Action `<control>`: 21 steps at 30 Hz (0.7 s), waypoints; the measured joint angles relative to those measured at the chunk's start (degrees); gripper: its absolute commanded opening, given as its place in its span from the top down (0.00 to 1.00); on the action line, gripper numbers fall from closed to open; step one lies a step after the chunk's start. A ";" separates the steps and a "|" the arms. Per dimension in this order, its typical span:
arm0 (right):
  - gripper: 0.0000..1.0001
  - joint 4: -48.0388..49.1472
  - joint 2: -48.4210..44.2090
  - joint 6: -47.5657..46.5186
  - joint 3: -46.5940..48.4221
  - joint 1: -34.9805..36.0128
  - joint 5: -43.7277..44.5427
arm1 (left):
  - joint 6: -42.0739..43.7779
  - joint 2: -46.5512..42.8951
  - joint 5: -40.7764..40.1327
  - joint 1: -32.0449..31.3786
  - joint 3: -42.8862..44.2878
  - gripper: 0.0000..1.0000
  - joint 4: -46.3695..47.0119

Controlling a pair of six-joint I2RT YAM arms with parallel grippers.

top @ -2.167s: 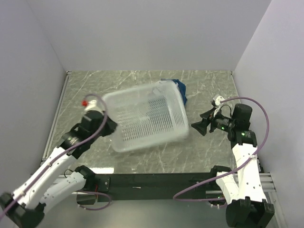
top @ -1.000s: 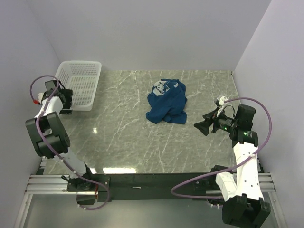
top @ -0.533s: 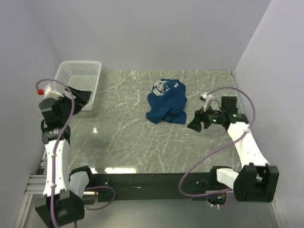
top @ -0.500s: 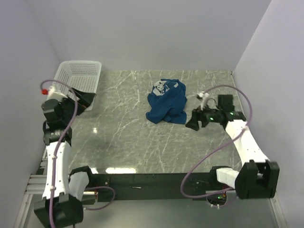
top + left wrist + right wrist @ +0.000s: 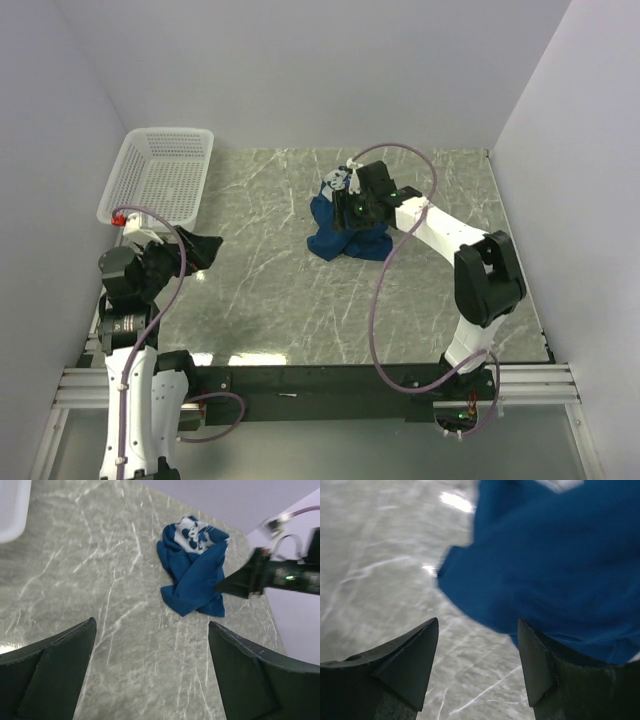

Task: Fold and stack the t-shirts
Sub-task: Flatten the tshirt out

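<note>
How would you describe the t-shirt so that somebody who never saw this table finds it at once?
On the grey marbled table, look near the middle, below the right end effector. A crumpled dark blue t-shirt lies there. It is the only cloth, with a pale cartoon print, unlike the white mesh basket at the far left corner.

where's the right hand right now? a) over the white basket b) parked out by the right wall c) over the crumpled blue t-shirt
c: the right hand hangs open just above the t-shirt, and blue cloth fills its wrist view.
</note>
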 measured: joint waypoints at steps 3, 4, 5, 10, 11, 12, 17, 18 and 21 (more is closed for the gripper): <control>0.30 -0.24 2.54 3.43 -1.11 0.02 4.83 | 0.04 -1.79 0.04 0.00 -0.02 0.01 0.76; 0.30 -0.37 2.56 4.26 -1.66 0.04 6.21 | 0.02 -1.77 0.07 0.00 -0.02 0.01 0.83; 0.30 -0.46 2.56 4.68 -1.90 0.07 7.30 | 0.02 -1.68 0.11 0.00 -0.04 0.01 0.83; 0.32 0.00 2.62 6.03 -1.90 0.13 12.66 | 0.04 -1.38 0.17 0.00 -0.76 0.01 0.70; 0.32 0.04 2.80 6.21 -1.90 0.15 13.57 | 0.04 -1.38 0.15 0.00 -0.76 0.01 0.72; 0.33 0.07 3.13 6.27 -1.88 0.17 14.38 | 0.04 -1.42 0.15 0.00 -0.76 0.01 0.76; 0.52 0.00 6.38 6.95 -1.42 0.24 16.02 | 0.04 -2.29 0.15 0.00 -0.76 0.01 0.76; 0.62 -0.09 7.06 6.82 -1.38 0.24 15.98 | 0.04 -2.40 0.15 0.00 -0.76 0.01 0.81; 1.00 -0.52 7.80 6.03 -1.36 0.24 15.43 | 0.04 -2.56 0.15 0.00 -0.76 0.01 0.81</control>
